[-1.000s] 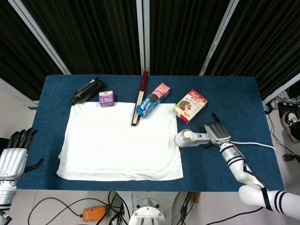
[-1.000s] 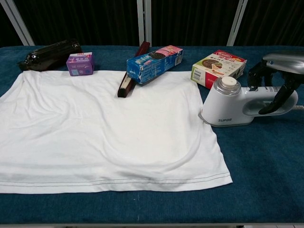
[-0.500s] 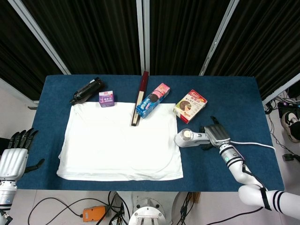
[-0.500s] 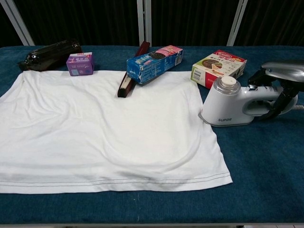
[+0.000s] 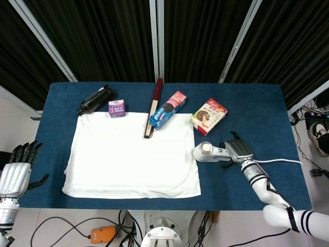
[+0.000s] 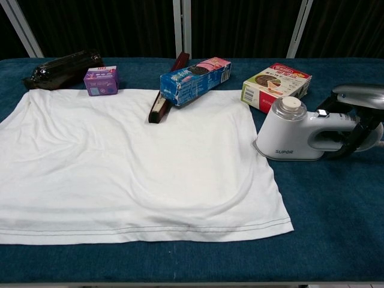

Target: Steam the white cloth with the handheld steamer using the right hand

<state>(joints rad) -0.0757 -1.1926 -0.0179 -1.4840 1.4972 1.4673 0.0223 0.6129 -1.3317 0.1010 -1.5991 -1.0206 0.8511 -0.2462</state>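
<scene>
Right hand: lies over the rear handle of the handheld steamer, dark fingers curled around the handle, gripping it. Steamer: white body, standing on the blue table, its head just beside the right edge of the white cloth; a white cord runs off from it toward the table's right edge. White cloth: spread flat across the left and middle of the table, lightly creased, near hem facing the robot.

Left hand: off the table's near-left corner, fingers extended and apart, holding nothing.

Far edge of the cloth, left to right: dark bottle lying on its side; small purple box; long dark-red folded item, its near end on the cloth; blue-and-pink biscuit box, partly on the cloth. Red-and-green box: on the bare table, beyond the steamer.
</scene>
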